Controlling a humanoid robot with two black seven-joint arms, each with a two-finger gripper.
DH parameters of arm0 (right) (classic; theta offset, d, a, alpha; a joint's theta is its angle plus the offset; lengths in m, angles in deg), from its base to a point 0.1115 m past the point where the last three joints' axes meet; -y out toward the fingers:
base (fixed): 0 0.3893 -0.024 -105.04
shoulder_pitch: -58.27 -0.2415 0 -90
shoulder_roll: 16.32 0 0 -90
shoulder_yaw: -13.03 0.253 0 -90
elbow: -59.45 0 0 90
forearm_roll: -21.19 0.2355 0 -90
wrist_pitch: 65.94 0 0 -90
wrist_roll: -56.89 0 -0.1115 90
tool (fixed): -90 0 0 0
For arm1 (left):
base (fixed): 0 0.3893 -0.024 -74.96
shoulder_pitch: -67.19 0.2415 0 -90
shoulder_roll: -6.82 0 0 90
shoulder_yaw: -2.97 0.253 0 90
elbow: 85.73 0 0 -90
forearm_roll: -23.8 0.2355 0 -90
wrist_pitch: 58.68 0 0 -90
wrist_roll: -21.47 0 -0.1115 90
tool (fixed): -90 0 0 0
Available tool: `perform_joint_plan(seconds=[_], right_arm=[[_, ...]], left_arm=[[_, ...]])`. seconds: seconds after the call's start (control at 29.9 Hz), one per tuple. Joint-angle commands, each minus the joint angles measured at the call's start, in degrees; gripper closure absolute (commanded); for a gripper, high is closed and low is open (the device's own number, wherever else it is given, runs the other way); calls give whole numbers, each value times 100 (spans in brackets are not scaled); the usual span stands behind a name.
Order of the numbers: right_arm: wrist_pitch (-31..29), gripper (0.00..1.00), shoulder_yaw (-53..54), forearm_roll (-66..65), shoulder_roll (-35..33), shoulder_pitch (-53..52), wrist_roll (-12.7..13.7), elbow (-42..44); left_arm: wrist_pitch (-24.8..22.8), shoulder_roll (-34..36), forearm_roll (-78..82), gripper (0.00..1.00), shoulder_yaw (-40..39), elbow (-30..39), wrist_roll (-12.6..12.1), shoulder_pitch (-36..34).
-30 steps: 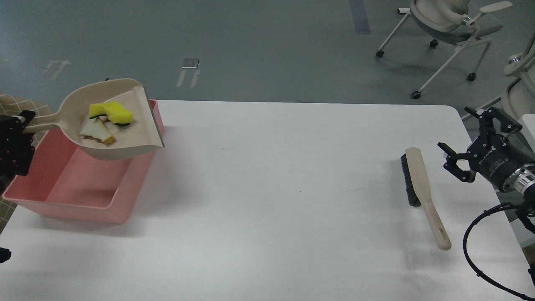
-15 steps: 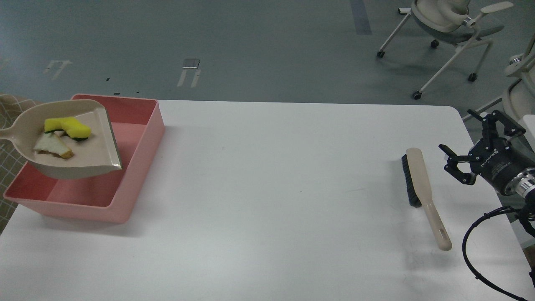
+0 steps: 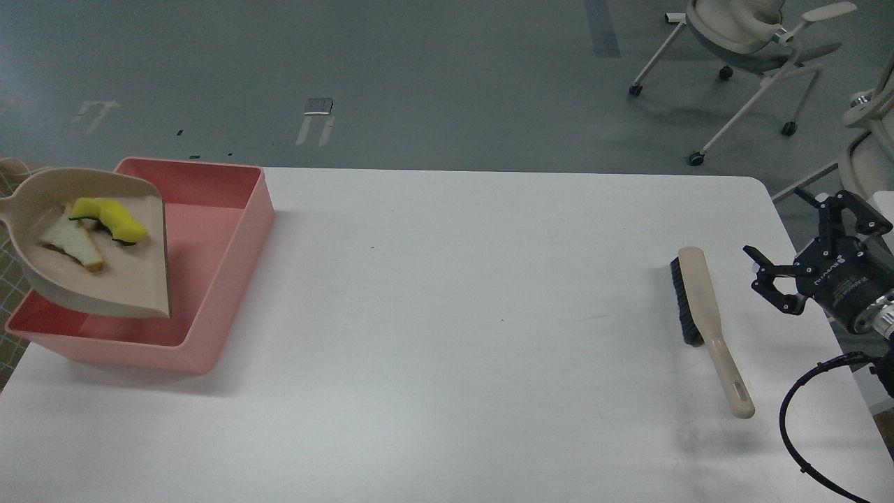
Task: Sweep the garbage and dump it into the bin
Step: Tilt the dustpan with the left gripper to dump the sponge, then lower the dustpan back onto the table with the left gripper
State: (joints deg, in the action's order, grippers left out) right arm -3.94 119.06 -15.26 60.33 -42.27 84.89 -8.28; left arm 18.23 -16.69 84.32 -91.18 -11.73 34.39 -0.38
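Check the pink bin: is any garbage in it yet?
Empty as far as visible. The pink bin shows only bare floor; the sponge piece and bread slice lie in the dustpan over it.

An office or lab room: a plain white counter [image 3: 454,335] stands on a grey floor [image 3: 419,77] marked with tape, and wheeled office chairs [image 3: 751,42] wait beyond its far right corner.

A white table [image 3: 447,335] stands on grey-green floor [image 3: 419,77], with pale wheeled office chairs [image 3: 751,42] at far right.
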Motion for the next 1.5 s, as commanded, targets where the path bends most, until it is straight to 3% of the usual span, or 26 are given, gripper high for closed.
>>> perform_joint_plan(seconds=[0.0, 0.53, 0.8, 0.97, 1.04, 1.1, 1.47], right_arm=[[0, 1, 14, 15, -1, 0, 0, -3], [0, 1, 252, 85, -36, 158, 0, -3], [0, 1, 287, 85, -27, 167, 0, -12], [0, 1, 331, 85, -36, 114, 0, -20], [0, 1, 375, 94, -27, 88, 0, -12], [0, 1, 410, 94, -19, 62, 0, -20], [0, 1, 454, 94, 17, -492, 0, 6]], left_arm=[[0, 109, 390, 95, 28, 18, -10, -212], [-9, 1155, 391, 94, 20, 457, -19, -353], [-201, 786, 13, 92, 28, 790, -54, -1327], [-395, 119, -22, 92, 160, 984, -334, -1811], [-623, -572, -31, 92, 711, 1107, -694, -2494], [-624, -1092, -14, 92, 1185, 1073, -896, -3039], [-317, -2711, 65, 92, 2241, 739, -941, -3473]])
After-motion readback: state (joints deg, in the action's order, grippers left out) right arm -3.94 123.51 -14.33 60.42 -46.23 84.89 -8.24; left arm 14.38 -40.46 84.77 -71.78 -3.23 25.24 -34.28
